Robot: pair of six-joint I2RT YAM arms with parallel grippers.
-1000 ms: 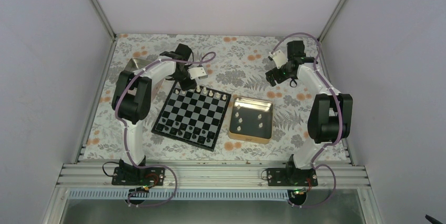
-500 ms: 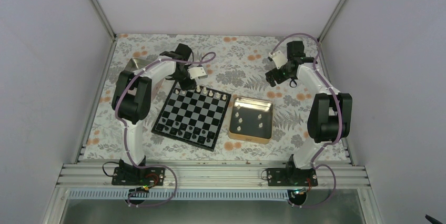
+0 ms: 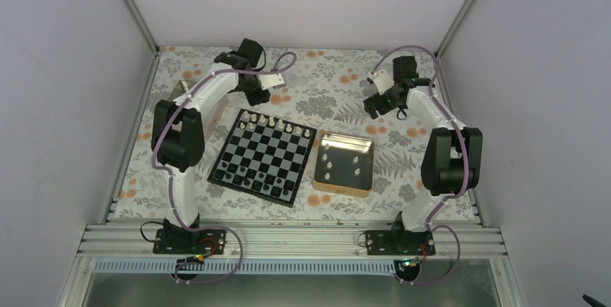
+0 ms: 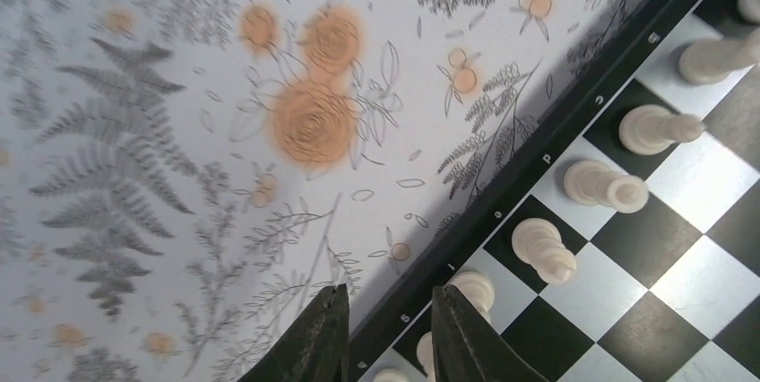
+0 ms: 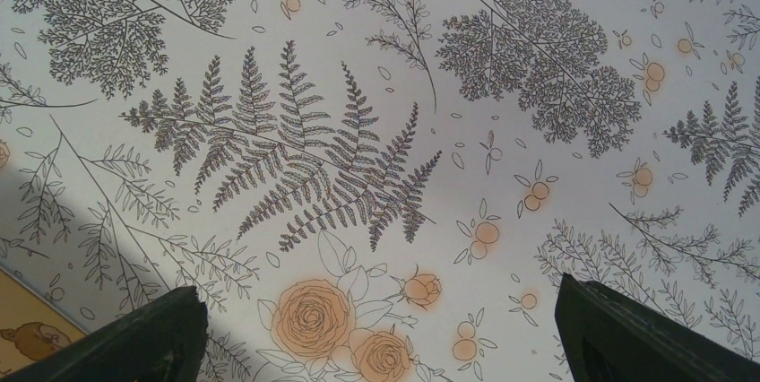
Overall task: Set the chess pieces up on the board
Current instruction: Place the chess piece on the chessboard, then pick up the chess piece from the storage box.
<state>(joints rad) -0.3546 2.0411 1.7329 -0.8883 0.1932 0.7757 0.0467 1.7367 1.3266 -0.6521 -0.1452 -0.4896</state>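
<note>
Floral table (image 3: 324, 98), board (image 3: 263, 159) centre-left. Chess pieces (image 4: 542, 250) look light, slick, tippy; pinch mid-stem. Left end effector (image 4: 387, 299) slightly parted, right end effector (image 5: 378, 292) wide, both empty.

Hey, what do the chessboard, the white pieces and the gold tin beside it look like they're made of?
The board is likely glossy plastic or lacquer; its squares reflect light. The white pieces are probably smooth cream plastic, with a soft sheen. The gold tin seems to be thin sheet metal, with a satiny golden shine on its walls.
</note>
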